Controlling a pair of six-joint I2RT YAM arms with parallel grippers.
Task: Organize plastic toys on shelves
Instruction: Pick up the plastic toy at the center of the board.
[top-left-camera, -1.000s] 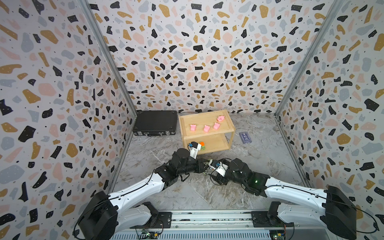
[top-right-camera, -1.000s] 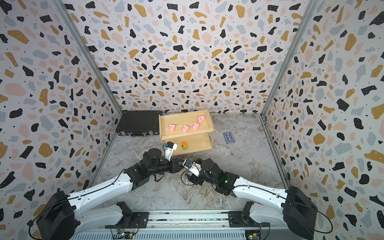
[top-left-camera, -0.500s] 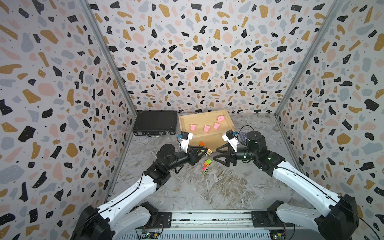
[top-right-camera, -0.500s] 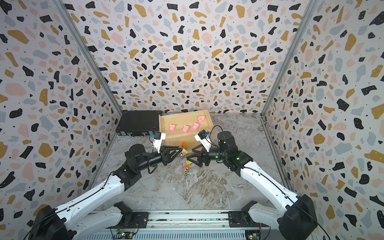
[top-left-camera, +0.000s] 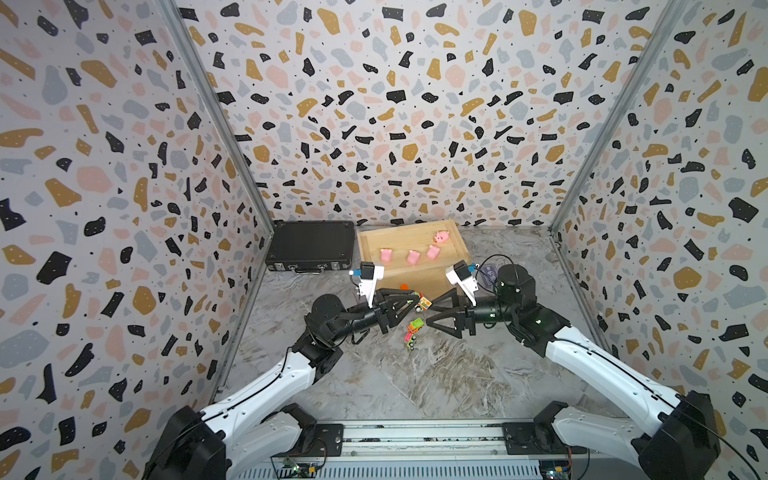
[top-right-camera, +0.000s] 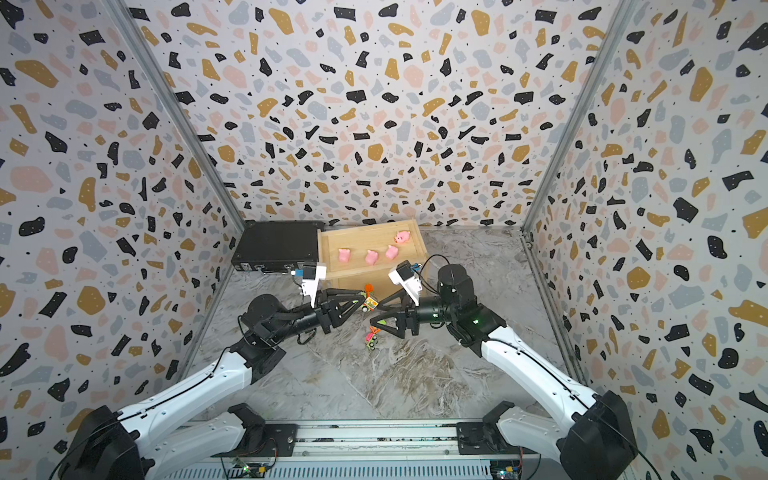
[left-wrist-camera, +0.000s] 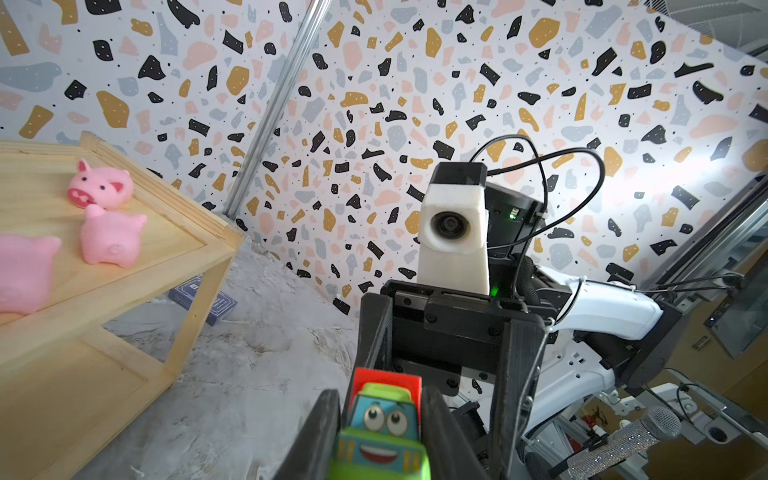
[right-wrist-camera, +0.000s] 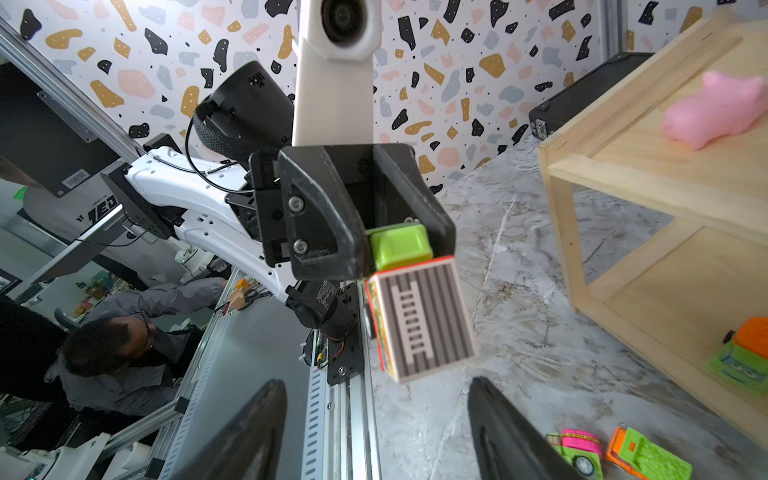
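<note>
left gripper lifted toward rack since a second ago, clamped on green-cab truck, right gripper likewise raised, level, facing it, fingers apart, contact with truck unclear

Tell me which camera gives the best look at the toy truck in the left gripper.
The right wrist view: the toy truck shows whole, green cab pinched between the fingers of the left gripper, box sticking out. The left wrist view has its face close but cropped. In both top views it is a tiny speck.
</note>
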